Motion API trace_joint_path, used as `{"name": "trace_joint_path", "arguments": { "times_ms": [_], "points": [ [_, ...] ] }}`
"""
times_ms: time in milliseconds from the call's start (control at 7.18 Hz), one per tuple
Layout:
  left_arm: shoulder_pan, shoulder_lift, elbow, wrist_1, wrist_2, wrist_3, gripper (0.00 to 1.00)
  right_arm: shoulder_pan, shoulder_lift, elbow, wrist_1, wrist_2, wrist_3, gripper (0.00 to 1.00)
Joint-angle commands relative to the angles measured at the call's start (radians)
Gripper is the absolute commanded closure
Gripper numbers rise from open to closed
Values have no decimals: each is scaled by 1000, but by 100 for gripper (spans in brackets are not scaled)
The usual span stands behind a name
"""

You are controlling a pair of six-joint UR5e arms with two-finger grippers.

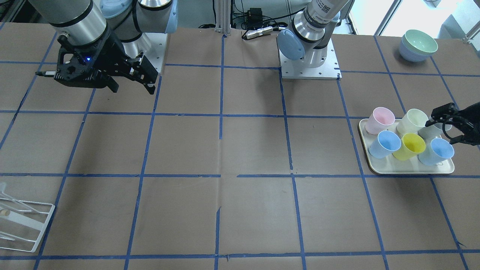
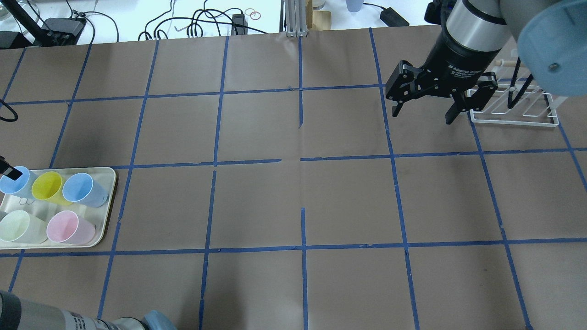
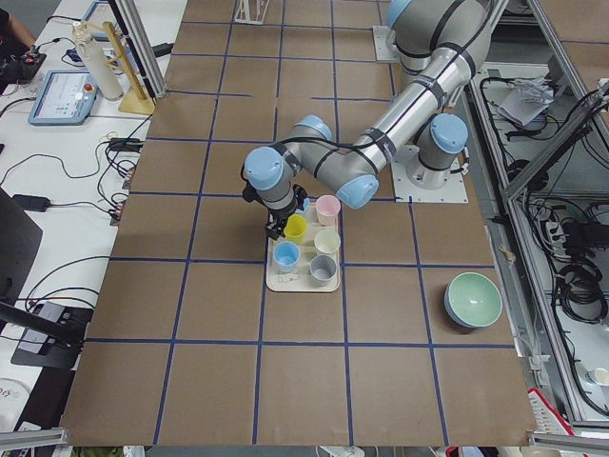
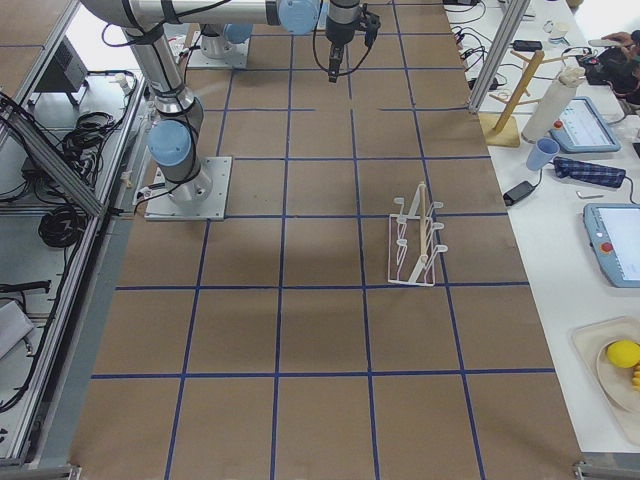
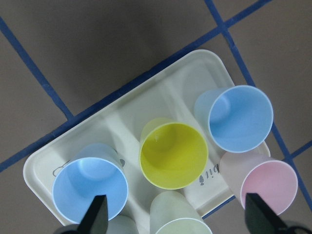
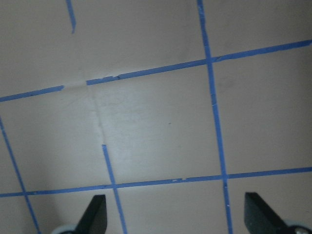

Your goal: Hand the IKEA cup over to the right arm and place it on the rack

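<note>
The lemon-yellow IKEA cup point(image 1: 410, 146) stands upright in the middle of a cream tray point(image 1: 412, 171) among other tumblers; it also shows in the overhead view point(image 2: 47, 187) and the left wrist view point(image 5: 173, 155). My left gripper point(image 1: 446, 129) hovers open and empty above the tray, apart from the yellow cup; in the left wrist view point(image 5: 178, 218) the cup lies just ahead of the gap between the fingers. My right gripper point(image 2: 424, 117) is open and empty, raised beside the white wire rack point(image 2: 513, 107). The rack also shows in the front view point(image 1: 22, 221).
Two light blue tumblers point(image 1: 384, 144) point(image 1: 437, 151), a pink one point(image 1: 379, 120), a cream-green one point(image 1: 411, 120) and a grey one share the tray. Stacked bowls point(image 1: 418, 45) sit at the table corner by the left arm's base. Brown paper with blue tape lines covers the table.
</note>
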Motion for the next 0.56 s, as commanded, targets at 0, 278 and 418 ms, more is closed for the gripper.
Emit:
{"name": "trace_joint_path", "arguments": {
  "times_ms": [0,278,418],
  "points": [
    [-1,-29,-48,78,20,33,0,-8,-3,-10,-3,284,-2,0],
    [-12,-21,-73,173,14,24,0,-13,0,-8,-5,608,-1,0],
    [-12,-24,-76,182,11,26,0,-14,0,-5,-8,725,-2,0]
  ]
}}
